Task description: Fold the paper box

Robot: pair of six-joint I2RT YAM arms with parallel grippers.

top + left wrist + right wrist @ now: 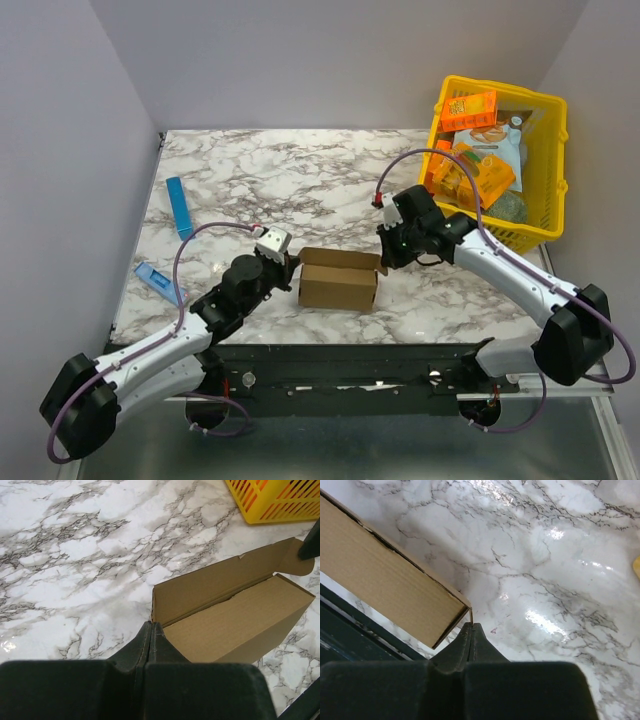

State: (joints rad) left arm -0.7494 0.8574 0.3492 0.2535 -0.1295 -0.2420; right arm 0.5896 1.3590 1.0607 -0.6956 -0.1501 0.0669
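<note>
Right gripper (pixel 383 262) is seen with its jaws pressed together at the right end of the brown cardboard paper box (pixel 338 285). In the right wrist view a thin cardboard edge (pixel 471 616) at the box's corner runs straight into the seam between the fingertips (pixel 479 639), so the end flap appears to be pinched.

The left gripper (pixel 292 262) is likewise closed, at the left end of the box. Its fingertips (pixel 144 640) touch the box's upper left corner, at the end of the raised lid flap, but whether any cardboard is caught between them cannot be told.

Beneath the box lies the white, grey-veined marble table (pixel 300 170). A yellow slotted plastic basket (pixel 555 170) stands well apart from the box, beyond it and to its right, and is filled with orange printed snack boxes (pixel 470 108) and other packets.

The box itself is set between the two grippers, its long lid flap raised along the far side and its front wall facing the arm bases.

A slim blue bar (pixel 179 207) lies well to the left of the box and beyond it, and a smaller blue packet (pixel 152 277) lies further left, level with the box.
</note>
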